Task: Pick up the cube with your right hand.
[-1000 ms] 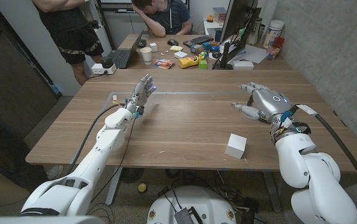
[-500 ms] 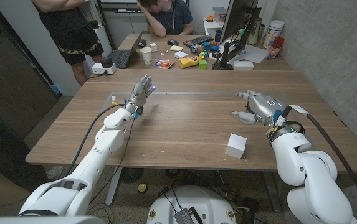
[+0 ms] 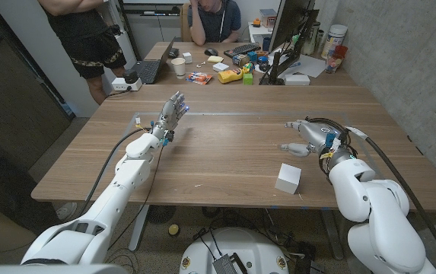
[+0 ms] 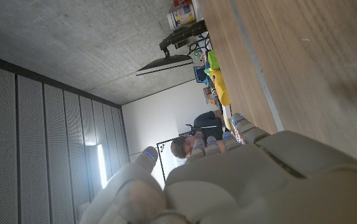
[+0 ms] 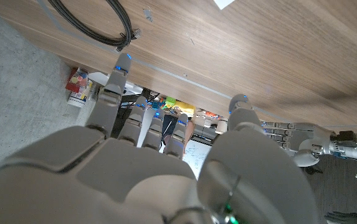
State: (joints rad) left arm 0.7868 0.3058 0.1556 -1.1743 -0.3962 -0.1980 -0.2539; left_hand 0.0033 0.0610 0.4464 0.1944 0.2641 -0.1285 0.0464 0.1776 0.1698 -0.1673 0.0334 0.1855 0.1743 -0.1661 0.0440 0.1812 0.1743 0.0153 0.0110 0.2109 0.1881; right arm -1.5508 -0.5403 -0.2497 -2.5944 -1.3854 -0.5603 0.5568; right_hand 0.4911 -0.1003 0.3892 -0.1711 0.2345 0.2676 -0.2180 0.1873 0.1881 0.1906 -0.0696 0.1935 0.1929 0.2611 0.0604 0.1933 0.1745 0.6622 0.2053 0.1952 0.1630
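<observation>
right hand [image 3: 303, 137] hovering open beyond cube [image 3: 288, 178], gripping nothing | risk: I am reaching over it, so fingers may knock cube off tabletop [image 3: 225, 152] edge

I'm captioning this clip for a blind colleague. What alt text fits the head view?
A white cube sits untouched near the front edge of a wooden table, with the robot's right hand open beyond it and not touching it. The left hand is raised with fingers apart on the table's other side. People and a cluttered desk show behind.
</observation>
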